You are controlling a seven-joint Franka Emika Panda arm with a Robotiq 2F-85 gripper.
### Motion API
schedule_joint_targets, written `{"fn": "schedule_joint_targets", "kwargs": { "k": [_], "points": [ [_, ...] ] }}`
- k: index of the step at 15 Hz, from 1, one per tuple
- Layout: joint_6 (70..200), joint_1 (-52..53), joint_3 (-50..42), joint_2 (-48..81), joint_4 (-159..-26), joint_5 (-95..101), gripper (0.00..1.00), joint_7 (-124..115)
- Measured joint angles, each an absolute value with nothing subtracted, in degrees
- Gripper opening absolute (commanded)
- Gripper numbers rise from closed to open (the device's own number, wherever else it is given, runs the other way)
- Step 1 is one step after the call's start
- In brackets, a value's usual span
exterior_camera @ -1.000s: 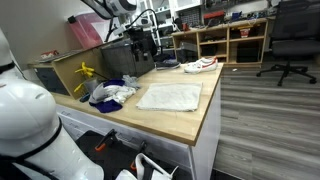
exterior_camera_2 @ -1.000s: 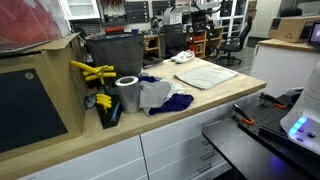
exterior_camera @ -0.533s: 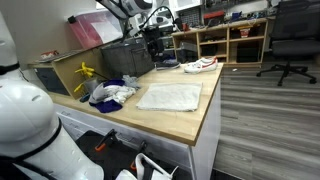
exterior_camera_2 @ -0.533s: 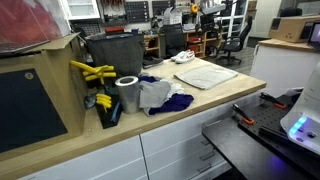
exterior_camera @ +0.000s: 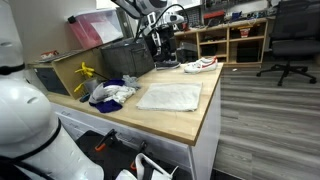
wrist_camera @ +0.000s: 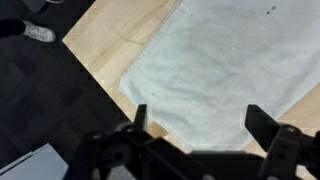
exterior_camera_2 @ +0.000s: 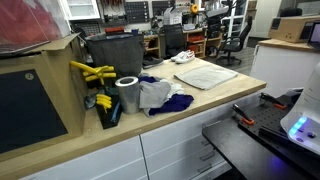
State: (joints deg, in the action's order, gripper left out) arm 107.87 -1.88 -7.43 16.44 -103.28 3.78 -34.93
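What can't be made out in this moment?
- Wrist view: the gripper reads open, but its height over the towel does not show. The picture's right and top edges cut the towel off.
- Both exterior views: the gripper is too small against the background to read its jaws.

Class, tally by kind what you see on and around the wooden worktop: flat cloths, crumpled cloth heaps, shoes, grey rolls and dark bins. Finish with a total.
Flat white cloth: 1
Crumpled cloth heap: 1
Shoes: 3
Grey roll: 1
Dark bin: 1
Total: 7
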Motion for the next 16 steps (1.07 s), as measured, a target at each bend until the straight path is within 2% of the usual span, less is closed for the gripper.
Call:
{"fn": "schedule_joint_targets", "kwargs": {
  "k": [8, 16],
  "points": [
    [107.57, -1.83, -7.36, 16.93, -102.65, 3.83, 1.0, -35.19],
    [117.86, -2.36, -9.49, 22.49, -103.14, 4.0, 1.0, -41.9]
  ]
}}
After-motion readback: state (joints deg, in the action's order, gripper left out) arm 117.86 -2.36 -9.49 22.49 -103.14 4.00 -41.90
